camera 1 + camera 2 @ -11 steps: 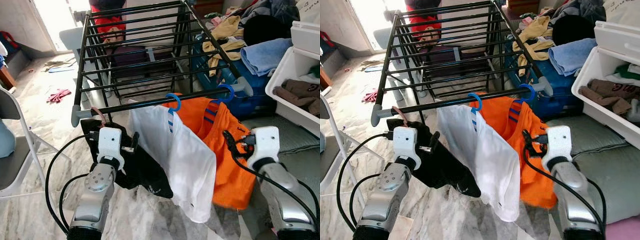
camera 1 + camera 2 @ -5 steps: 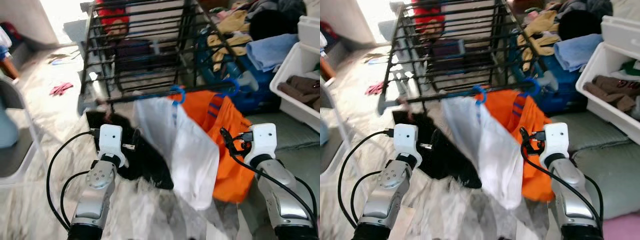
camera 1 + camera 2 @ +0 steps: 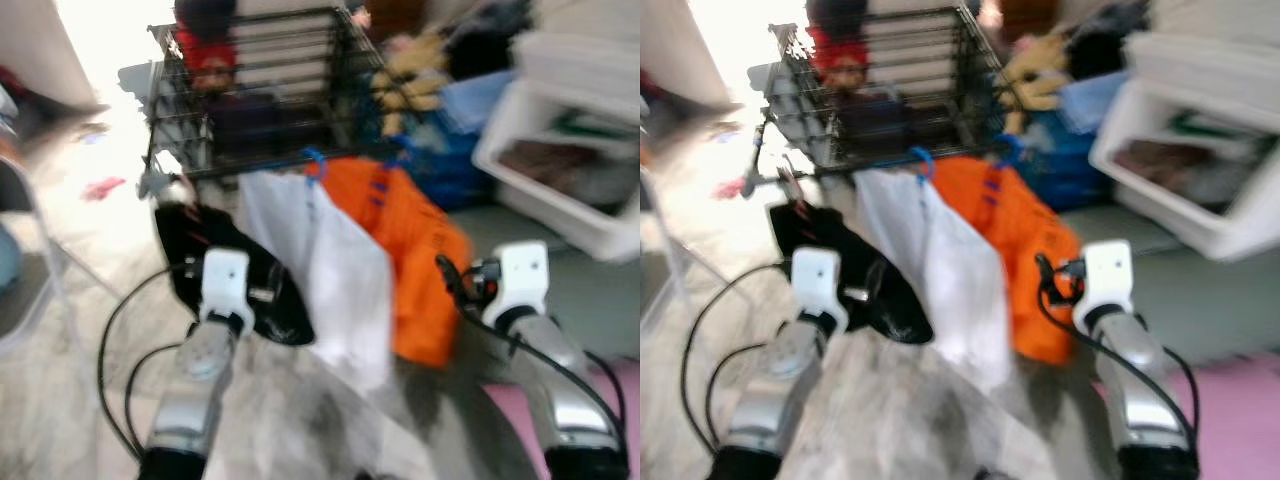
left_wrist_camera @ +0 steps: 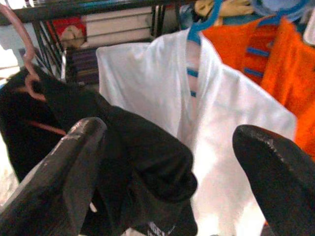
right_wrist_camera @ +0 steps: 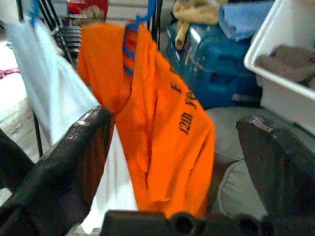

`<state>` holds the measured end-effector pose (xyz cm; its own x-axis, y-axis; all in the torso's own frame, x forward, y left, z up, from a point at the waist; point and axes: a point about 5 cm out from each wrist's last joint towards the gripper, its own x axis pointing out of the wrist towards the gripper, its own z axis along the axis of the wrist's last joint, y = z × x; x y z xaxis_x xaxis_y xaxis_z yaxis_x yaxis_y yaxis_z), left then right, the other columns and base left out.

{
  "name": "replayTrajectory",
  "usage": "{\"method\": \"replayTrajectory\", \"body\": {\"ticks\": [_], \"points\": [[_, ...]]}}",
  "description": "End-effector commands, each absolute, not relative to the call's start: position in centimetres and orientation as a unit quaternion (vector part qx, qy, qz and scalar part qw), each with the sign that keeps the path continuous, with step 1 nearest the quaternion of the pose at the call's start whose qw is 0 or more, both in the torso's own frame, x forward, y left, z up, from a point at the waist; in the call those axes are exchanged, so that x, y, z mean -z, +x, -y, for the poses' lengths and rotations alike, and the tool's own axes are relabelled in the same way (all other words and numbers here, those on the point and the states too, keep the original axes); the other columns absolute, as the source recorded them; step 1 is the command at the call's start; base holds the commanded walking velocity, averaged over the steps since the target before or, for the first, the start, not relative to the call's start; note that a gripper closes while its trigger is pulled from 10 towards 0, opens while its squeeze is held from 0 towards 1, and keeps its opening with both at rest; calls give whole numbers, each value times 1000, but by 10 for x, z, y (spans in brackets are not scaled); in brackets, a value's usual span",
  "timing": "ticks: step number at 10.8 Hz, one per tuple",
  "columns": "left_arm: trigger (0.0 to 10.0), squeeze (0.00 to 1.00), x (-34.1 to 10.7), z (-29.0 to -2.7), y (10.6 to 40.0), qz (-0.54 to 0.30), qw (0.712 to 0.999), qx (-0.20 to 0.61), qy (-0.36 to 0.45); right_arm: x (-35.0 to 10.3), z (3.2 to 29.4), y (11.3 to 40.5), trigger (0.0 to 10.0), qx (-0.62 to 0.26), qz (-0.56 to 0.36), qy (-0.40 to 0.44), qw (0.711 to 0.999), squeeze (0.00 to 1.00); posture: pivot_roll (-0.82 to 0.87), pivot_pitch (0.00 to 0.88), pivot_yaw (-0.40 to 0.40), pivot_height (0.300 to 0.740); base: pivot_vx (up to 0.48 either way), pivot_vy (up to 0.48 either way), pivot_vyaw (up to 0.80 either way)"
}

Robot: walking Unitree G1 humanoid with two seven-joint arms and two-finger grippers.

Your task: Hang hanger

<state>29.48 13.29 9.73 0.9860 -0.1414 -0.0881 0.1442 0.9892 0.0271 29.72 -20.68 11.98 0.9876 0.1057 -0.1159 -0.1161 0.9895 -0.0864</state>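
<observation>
Hanging garments (image 3: 330,260) on drying rack (image 3: 250,100)

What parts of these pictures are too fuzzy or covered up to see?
- Drying rack: both eye views are motion-blurred, so its bars smear together.
- Writing on the orange shirt: right wrist view; folds hide some letters.
- Pink hanger: left wrist view; the black garment covers its lower part.
- White bin: cut by the frame edge, contents blurred.

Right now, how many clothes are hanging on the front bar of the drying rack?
3. A black garment on a pink hanger toward the robot's left, a white shirt in the middle, and an orange shirt toward its right, both on blue hangers.
</observation>
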Motion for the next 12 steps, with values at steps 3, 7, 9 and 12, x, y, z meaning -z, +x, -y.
{"method": "replayTrajectory", "body": {"ticks": [3, 7, 9, 12], "points": [[10000, 0, -91, -136, 296, -50, 997, 57, 20, -118, 196, 301, 10000, -81, -54, -38, 994, 161, -179, 0, 51, 740, -186, 0, 0], [10000, 0, -83, -138, 301, -54, 998, 35, 16, -110, 170, 307, 10000, -118, -46, -27, 992, 0, -170, 0, 65, 740, 0, 68, 0], [10000, 0, -84, -133, 305, -50, 998, 41, 17, -112, 167, 313, 10000, -119, -41, -18, 992, 0, -173, 0, 75, 740, 0, 366, 0], [10000, 0, -84, -130, 307, -46, 998, 48, 17, -110, 166, 313, 10000, -118, -39, -16, 992, 0, -177, 0, 87, 740, 0, 454, 0]]}}
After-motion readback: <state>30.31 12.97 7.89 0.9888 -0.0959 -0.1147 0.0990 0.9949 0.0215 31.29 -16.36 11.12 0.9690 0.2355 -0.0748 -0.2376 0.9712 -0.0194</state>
